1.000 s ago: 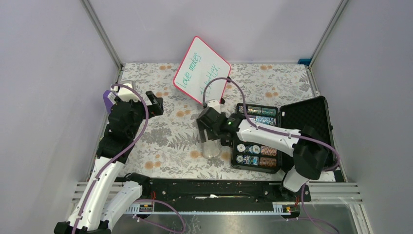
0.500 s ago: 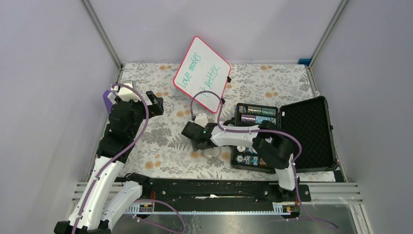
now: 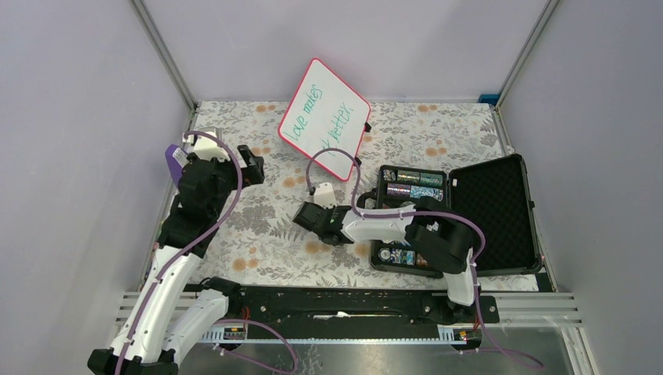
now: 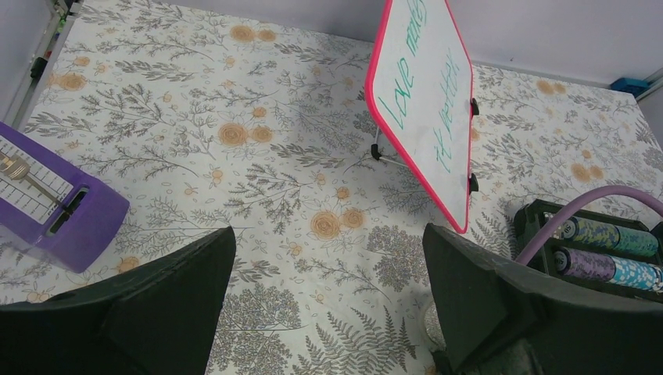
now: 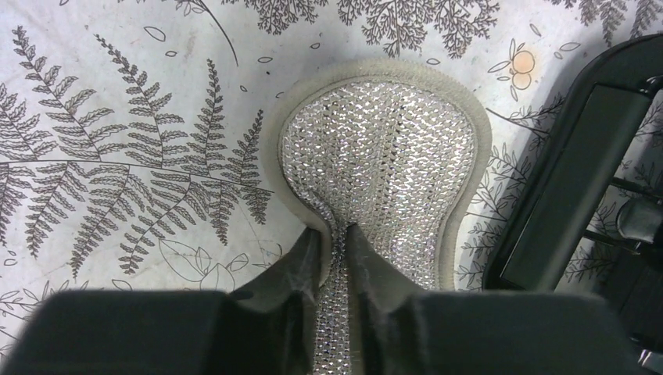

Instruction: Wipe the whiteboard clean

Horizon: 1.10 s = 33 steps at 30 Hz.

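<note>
The whiteboard [image 3: 324,117] stands tilted on its black feet at the back of the table, red-rimmed and bearing green handwriting; it also shows in the left wrist view [image 4: 426,101]. My right gripper [image 3: 313,219] is low on the cloth in front of the board, well apart from it. Its jaws [image 5: 335,232] are shut on the narrow middle of a glittery silver pad [image 5: 383,156] with a beige rim, lying flat on the cloth. My left gripper [image 3: 250,166] hangs open and empty [image 4: 328,234] to the left of the board.
An open black case [image 3: 489,203] of poker chips lies right of the pad; its edge [image 5: 571,180] is close beside it. A purple box [image 3: 173,162] sits at the left edge [image 4: 62,219]. Grey walls enclose the floral table cloth [image 3: 266,234].
My right arm dropped and swung left onto the silver pad, and its jaws closed on the pad's narrow middle. The left arm barely moved.
</note>
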Available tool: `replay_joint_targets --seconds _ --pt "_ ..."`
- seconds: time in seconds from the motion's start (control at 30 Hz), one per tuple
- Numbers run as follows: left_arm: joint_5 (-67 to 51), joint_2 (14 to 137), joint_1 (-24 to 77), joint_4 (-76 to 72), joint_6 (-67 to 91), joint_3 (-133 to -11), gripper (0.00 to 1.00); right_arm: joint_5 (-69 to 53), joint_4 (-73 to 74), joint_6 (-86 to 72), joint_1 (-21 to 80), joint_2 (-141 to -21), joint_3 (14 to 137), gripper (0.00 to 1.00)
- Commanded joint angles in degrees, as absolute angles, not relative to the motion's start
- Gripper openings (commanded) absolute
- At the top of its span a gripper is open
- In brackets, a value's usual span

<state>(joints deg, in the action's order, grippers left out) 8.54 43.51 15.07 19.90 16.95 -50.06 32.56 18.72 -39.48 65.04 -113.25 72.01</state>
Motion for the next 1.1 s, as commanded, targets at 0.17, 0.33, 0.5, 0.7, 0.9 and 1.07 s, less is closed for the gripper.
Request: replay_joint_targets --seconds 0.17,0.33,0.5,0.7,0.9,1.07 --pt "4.57 45.55 15.25 17.40 15.73 -50.51 0.99 28.62 9.65 -35.59 64.51 -109.50 65.22 0.00" --pt "1.95 47.09 15.29 17.40 17.05 -51.44 0.99 28.16 7.13 -32.75 64.51 -104.31 63.98 0.00" --pt "-2.69 50.40 15.28 19.30 20.57 -57.61 0.99 28.23 3.12 -29.77 64.29 -98.36 62.13 0.00" --pt "-2.38 58.13 14.48 20.18 26.95 -70.51 0.99 28.79 1.80 -29.59 62.17 -90.75 61.87 0.00" --pt "-8.33 72.16 10.38 22.94 31.37 -84.66 0.99 27.18 2.04 -31.42 54.90 -83.14 62.23 0.00" --pt "-15.19 81.88 8.79 23.36 30.05 -90.55 0.99 22.69 -4.46 -29.15 46.23 -81.87 62.10 0.00"
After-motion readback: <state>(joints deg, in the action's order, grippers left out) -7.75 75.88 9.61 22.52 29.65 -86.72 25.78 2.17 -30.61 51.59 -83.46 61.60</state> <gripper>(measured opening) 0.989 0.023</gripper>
